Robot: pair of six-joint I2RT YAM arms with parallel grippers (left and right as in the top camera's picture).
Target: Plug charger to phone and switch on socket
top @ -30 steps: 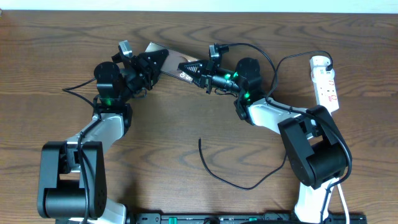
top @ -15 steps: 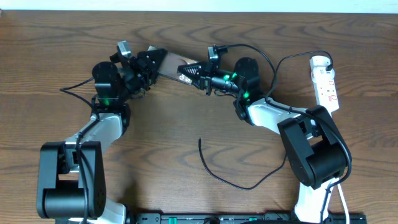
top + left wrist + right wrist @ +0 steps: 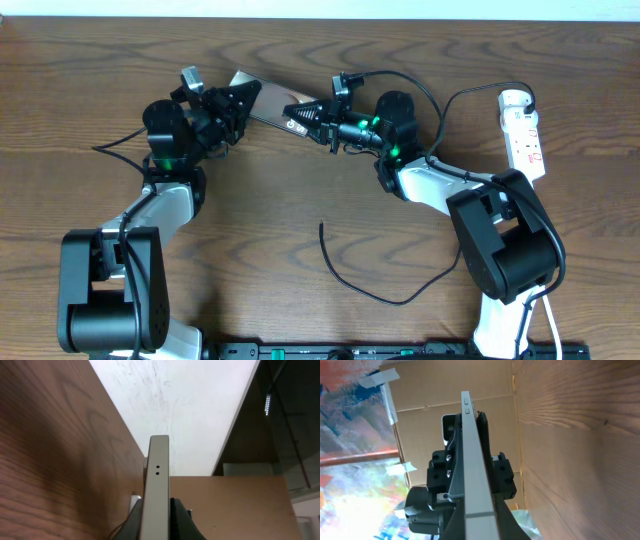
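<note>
L claw (image 3: 238, 102) shut tight on phone (image 3: 268, 103) end, R claw (image 3: 303, 112) gripping other end; phone spans btwn claws. Charger (image 3: 370, 290) loose on table, well below R claw.

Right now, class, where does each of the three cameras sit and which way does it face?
Overhead: above the table, facing down; shows both arms, left tool and right tool at the phone.
Left wrist: on the left arm, looking along the phone's thin edge; own fingers flank it.
Right wrist: on the right arm, same edge-on look; own fingers below.
Shared: the phone.
</note>
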